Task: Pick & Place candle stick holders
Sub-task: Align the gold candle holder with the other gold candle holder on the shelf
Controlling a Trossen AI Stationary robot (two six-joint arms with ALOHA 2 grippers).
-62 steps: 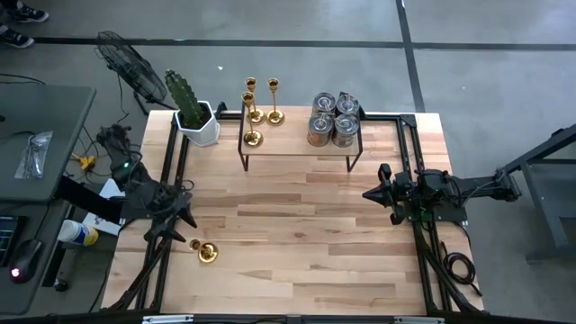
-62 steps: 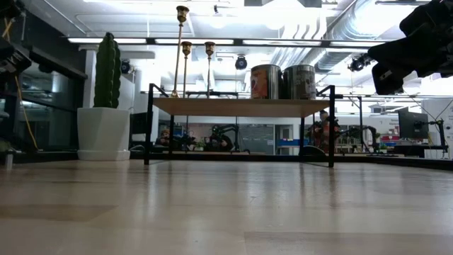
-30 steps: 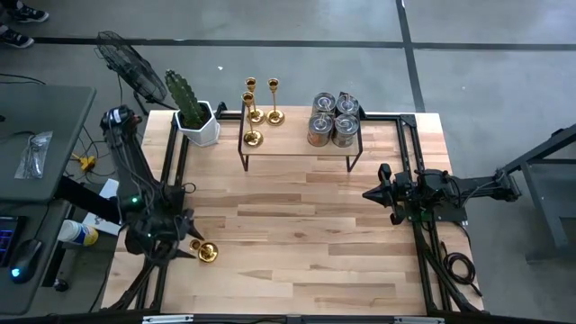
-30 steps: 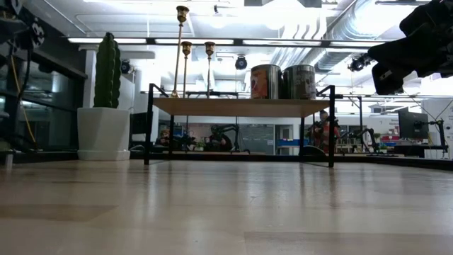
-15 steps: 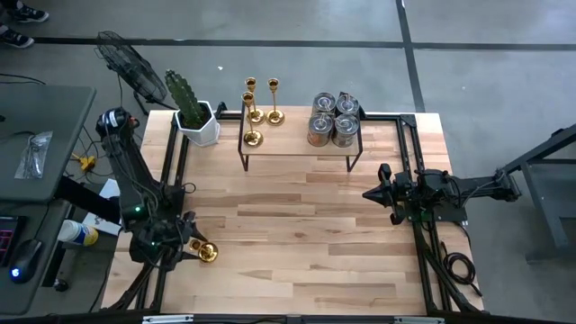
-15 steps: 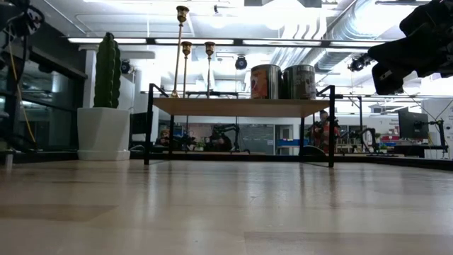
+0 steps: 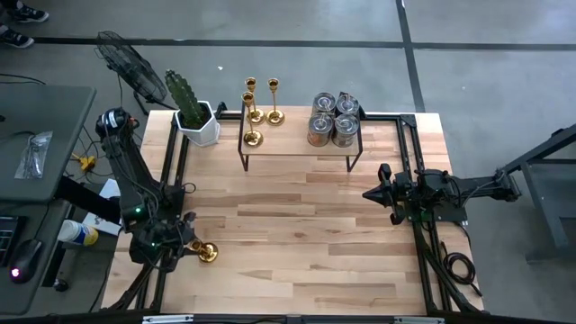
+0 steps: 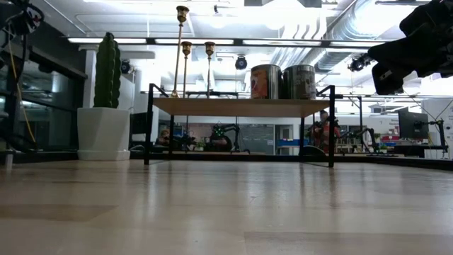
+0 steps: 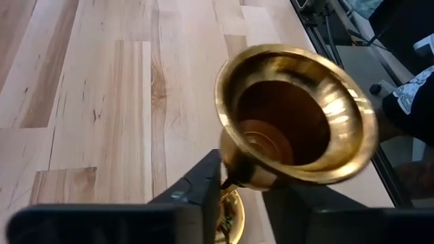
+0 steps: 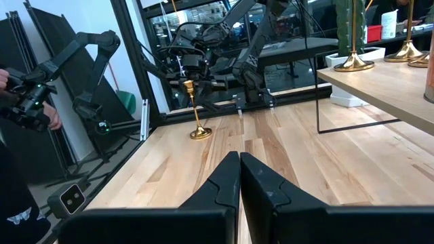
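My left gripper: fingers closing around the slim stem of a gold candlestick
Candlestick: standing on the table, flared base down
My right gripper: fingers pressed together, holding nothing, well apart from the candlestick

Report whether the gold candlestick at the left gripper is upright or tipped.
Upright. The right wrist view shows the gold candlestick standing on its base on the table, the left gripper closing around its stem.
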